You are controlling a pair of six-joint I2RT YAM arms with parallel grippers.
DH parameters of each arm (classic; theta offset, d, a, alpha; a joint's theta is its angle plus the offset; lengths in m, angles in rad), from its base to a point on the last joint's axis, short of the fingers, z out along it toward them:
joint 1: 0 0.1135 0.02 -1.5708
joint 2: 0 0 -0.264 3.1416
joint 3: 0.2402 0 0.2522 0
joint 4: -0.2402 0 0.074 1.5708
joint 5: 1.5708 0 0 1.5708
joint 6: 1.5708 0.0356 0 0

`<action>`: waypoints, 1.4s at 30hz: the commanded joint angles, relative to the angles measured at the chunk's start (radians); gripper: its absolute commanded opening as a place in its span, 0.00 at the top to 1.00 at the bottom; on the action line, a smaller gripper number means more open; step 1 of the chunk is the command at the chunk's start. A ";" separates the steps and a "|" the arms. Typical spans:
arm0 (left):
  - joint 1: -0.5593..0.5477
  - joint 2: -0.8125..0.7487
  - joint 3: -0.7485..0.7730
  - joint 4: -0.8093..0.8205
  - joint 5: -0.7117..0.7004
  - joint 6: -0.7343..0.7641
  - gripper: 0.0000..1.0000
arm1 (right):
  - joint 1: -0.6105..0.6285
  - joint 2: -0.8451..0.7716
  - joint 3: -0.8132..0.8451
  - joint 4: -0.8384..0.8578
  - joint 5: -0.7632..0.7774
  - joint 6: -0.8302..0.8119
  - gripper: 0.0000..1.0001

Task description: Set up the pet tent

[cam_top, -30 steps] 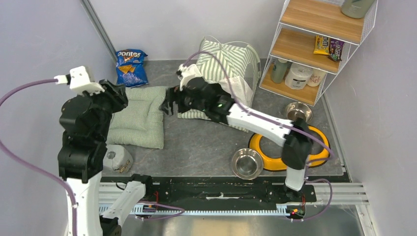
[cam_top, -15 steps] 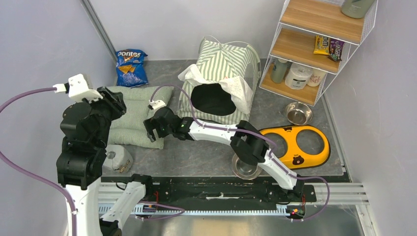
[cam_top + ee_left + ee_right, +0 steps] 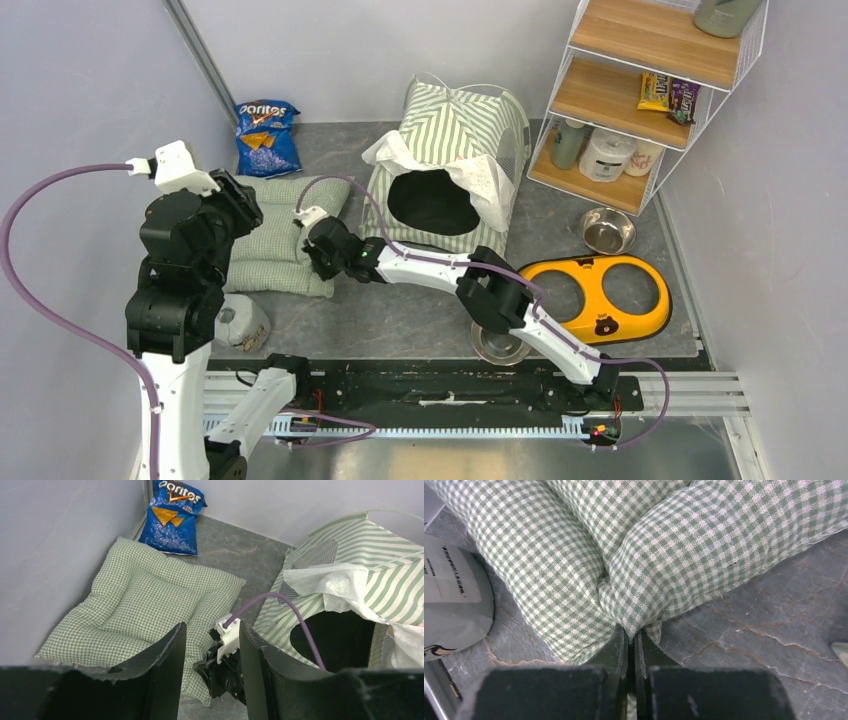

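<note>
Three views. Top: grey stone-look floor (image 3: 420,305), pale walls (image 3: 330,50); tent (image 3: 455,130) upright beyond right gripper (image 3: 318,262), whose tips are hidden against cushion (image 3: 270,240). Left wrist: left gripper (image 3: 212,627) parted, empty; tent right of its fingers (image 3: 260,665), cut off. Right wrist: fingers pinch cushion hem; grey tub (image 3: 449,605) left, cropped.

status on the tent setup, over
Right gripper shut on the checked cushion, at its edge. Left gripper open, empty, raised over the cushion. Pet tent standing, cushion outside it. Nothing blocking the doorway.
</note>
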 commanded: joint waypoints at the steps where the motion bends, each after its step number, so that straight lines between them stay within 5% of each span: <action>1: 0.001 -0.012 -0.016 0.015 0.024 0.000 0.50 | -0.023 -0.034 0.086 0.000 0.030 -0.105 1.00; 14: 0.001 -0.002 -0.011 0.002 0.083 -0.009 0.50 | -0.084 -0.312 0.165 -0.084 -0.106 -0.614 1.00; 27: 0.001 -0.011 -0.053 0.025 0.161 -0.022 0.50 | -0.092 -0.531 0.167 -0.093 -0.096 -0.796 1.00; 34: 0.001 -0.050 -0.130 0.049 0.202 -0.057 0.50 | -0.093 -0.736 0.067 -0.288 -0.272 -0.882 1.00; 42: 0.001 -0.083 -0.215 0.081 0.270 -0.108 0.50 | -0.092 -0.981 -0.107 -0.520 -0.181 -0.934 1.00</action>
